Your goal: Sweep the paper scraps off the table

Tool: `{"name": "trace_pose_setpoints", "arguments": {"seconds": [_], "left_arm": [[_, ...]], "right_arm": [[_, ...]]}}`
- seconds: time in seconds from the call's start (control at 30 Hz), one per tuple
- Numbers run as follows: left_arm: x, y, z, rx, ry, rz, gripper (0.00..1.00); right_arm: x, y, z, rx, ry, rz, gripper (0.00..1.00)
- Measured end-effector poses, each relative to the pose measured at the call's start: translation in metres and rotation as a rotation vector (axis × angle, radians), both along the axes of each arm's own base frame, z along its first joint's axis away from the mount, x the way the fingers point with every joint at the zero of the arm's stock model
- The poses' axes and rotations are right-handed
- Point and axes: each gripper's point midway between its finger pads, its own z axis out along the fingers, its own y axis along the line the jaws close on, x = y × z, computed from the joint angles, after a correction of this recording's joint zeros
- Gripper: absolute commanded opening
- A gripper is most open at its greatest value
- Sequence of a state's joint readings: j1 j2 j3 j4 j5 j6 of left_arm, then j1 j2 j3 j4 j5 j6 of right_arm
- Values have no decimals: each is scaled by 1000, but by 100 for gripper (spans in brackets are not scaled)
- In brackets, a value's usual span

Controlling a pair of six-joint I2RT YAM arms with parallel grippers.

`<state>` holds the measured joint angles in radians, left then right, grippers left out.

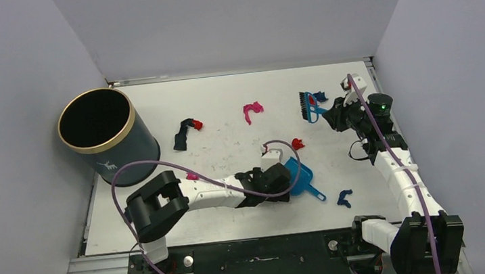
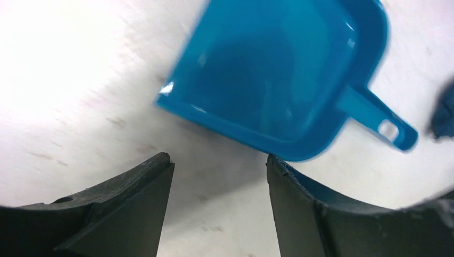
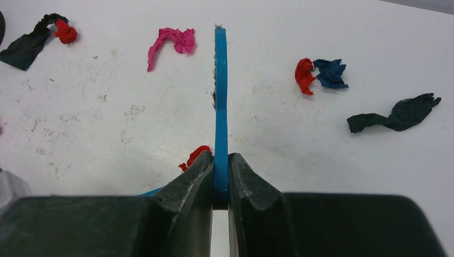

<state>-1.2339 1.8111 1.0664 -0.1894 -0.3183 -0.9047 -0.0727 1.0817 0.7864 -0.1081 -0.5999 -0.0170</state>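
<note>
Left gripper (image 2: 219,160) fills the bottom of its wrist view, fingers spread with only bare table (image 2: 64,80) between them: released, holding nothing. Straight ahead, just past the fingertips, lies the dustpan (image 2: 278,80), flat on the table. Its near wall comes almost to the right fingertip, but whether they touch I cannot tell. Its handle runs off to the right and back toward the camera, so the pan's long axis lies slantwise across the gripper's line. The handle sits to the right of the jaws, not between them. By my judgement, a grasp on the handle calls for a shift to the right and a turn of the wrist. This arm is by far the nearer to it.

Right gripper (image 3: 221,160) is clenched on the brush (image 3: 220,80), which stands on edge and points straight away from the jaws, bristles at the far end. Scraps lie on the table on both sides of it: a pink scrap (image 3: 174,43) just left of the head, a red scrap (image 3: 304,75) and a blue scrap (image 3: 330,73) touching each other to the right, and a black scrap (image 3: 396,115) farther right. Another blue bit (image 1: 345,197) lies near the handle's tip in the top view. None is in the pan.
</note>
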Motion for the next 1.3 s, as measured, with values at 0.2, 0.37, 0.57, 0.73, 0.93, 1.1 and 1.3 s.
{"name": "trace_pose_setpoints", "arguments": {"seconds": [0.2, 0.37, 0.57, 0.73, 0.93, 1.1, 1.3], "left_arm": [[55, 19, 12, 67, -118, 57, 65], [72, 2, 35, 46, -178, 42, 64], [61, 3, 31, 51, -137, 72, 59], [53, 5, 19, 68, -99, 105, 51], [54, -4, -5, 115, -64, 109, 43], [56, -12, -4, 120, -58, 102, 31], [60, 0, -8, 171, -54, 93, 10]], "right_arm": [[0, -1, -1, -1, 0, -3, 5], [0, -2, -1, -3, 0, -8, 5], [0, -4, 0, -4, -2, -15, 5], [0, -4, 0, -4, -2, -14, 5], [0, -4, 0, -4, -2, -14, 5], [0, -4, 0, -4, -1, -14, 5], [0, -3, 0, -1, -2, -8, 5]]}}
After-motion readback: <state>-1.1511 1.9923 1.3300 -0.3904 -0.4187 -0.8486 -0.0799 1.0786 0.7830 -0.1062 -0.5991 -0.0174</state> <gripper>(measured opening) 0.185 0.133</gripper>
